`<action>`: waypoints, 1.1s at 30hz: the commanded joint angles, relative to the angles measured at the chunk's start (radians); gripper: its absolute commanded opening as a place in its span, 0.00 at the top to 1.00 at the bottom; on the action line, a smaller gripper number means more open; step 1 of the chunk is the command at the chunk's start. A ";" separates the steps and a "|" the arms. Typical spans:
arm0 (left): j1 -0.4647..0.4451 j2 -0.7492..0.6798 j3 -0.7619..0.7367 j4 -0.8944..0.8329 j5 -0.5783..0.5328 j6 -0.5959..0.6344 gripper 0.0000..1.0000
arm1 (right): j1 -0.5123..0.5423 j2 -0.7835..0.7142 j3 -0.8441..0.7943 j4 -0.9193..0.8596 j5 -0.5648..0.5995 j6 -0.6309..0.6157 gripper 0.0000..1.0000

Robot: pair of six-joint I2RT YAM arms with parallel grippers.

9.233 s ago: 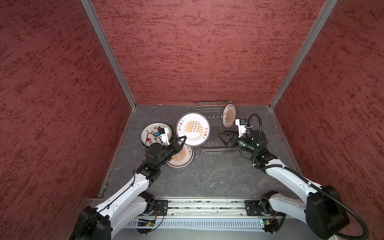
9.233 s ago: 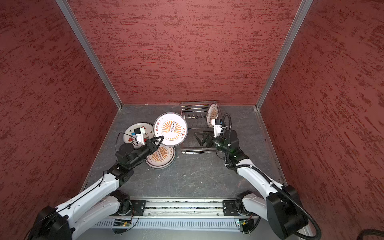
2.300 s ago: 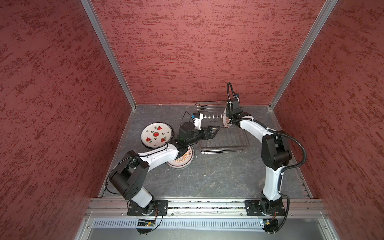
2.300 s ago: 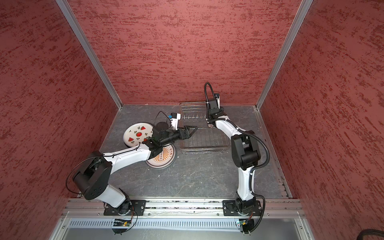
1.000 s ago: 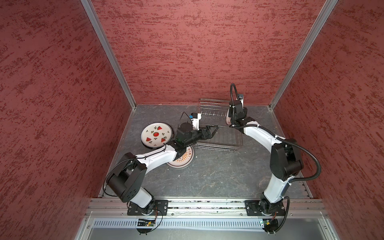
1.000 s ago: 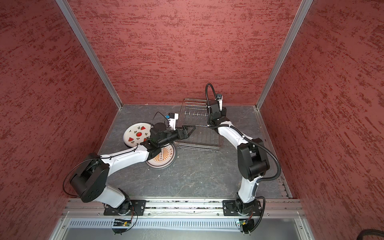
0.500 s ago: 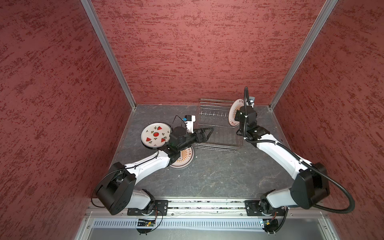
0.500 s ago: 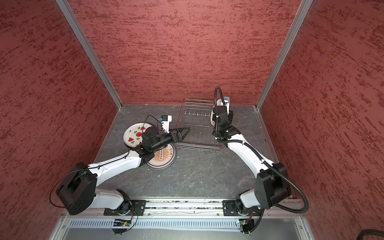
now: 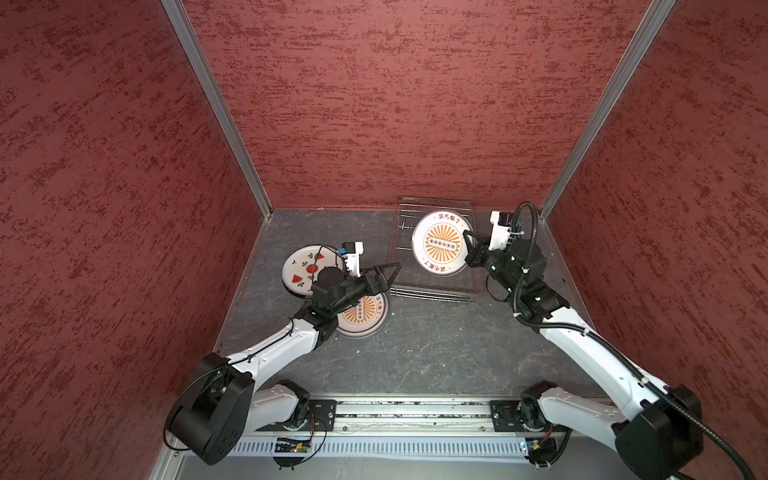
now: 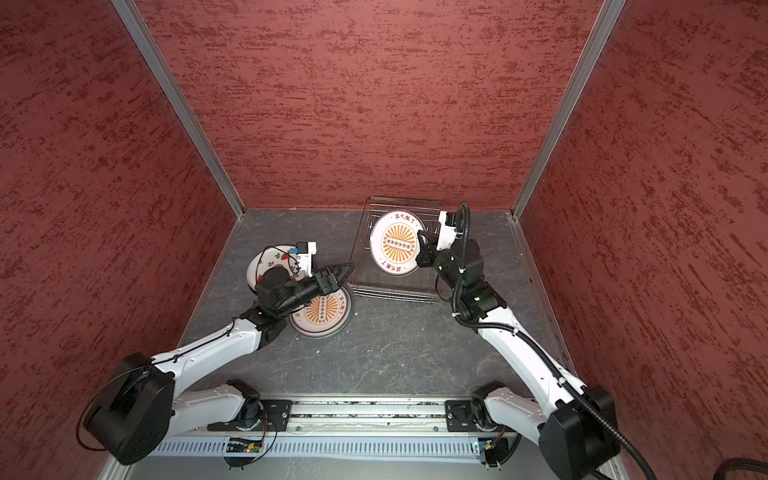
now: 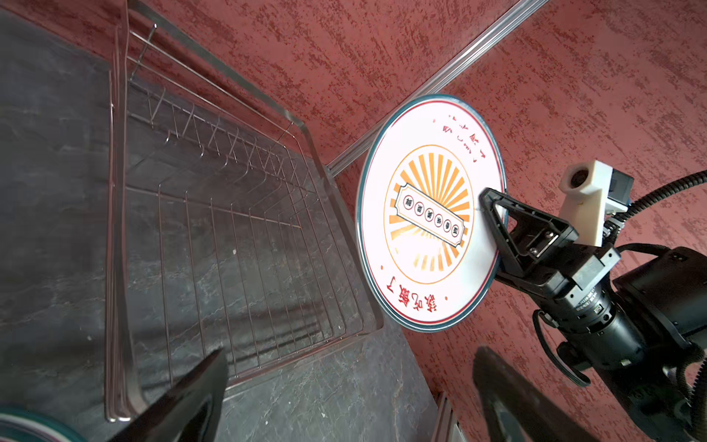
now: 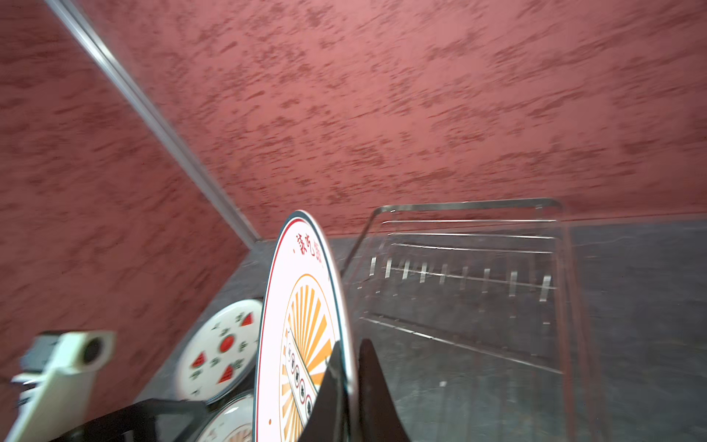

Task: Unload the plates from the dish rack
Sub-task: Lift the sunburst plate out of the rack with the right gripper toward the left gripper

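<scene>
My right gripper (image 9: 466, 239) (image 10: 420, 241) (image 12: 350, 367) is shut on the rim of a white plate with an orange sunburst print (image 9: 440, 243) (image 10: 397, 243) (image 11: 424, 214) (image 12: 298, 325). It holds the plate tilted on edge above the right side of the silver wire dish rack (image 9: 432, 294) (image 10: 390, 294) (image 11: 237, 214) (image 12: 474, 237). The rack's prongs stand bare. My left gripper (image 9: 392, 272) (image 10: 347, 271) (image 11: 350, 354) hangs open and holds nothing, just left of the rack's near left corner.
A watermelon-print plate (image 9: 301, 270) (image 10: 257, 272) (image 12: 222, 348) and a second sunburst plate (image 9: 365, 318) (image 10: 328, 313) lie flat on the grey floor left of the rack, partly under my left arm. Red walls close in behind and at both sides.
The right gripper has lifted the sunburst plate out of the rack and drawn it back to the right. The rack has shifted a little. My left gripper has pulled back left and opened.
</scene>
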 commanded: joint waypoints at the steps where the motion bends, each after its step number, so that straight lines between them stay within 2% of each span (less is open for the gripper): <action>1: -0.030 -0.070 -0.016 0.040 0.012 -0.005 0.01 | -0.005 -0.014 -0.026 0.175 -0.246 0.113 1.00; 3: -0.052 -0.106 -0.023 0.008 -0.027 0.006 0.00 | -0.003 -0.008 -0.058 0.230 -0.293 0.160 1.00; 5: -0.065 -0.132 -0.032 -0.010 -0.054 0.008 0.05 | -0.003 -0.004 -0.081 0.261 -0.313 0.183 1.00; 8: -0.083 -0.157 -0.041 -0.038 -0.108 0.007 0.22 | -0.003 -0.006 -0.111 0.291 -0.316 0.196 1.00; 12: -0.087 -0.149 -0.037 -0.067 -0.136 -0.028 0.30 | -0.003 0.002 -0.136 0.332 -0.357 0.218 1.00; 20: -0.100 -0.114 -0.028 -0.048 -0.130 -0.063 0.69 | -0.003 0.014 -0.166 0.364 -0.377 0.221 1.00; 26: -0.114 -0.089 -0.030 -0.021 -0.106 -0.079 0.75 | -0.002 0.047 -0.177 0.383 -0.388 0.223 1.00; 33: -0.122 -0.079 -0.031 -0.019 -0.095 -0.092 0.91 | 0.000 0.047 -0.188 0.378 -0.366 0.211 1.00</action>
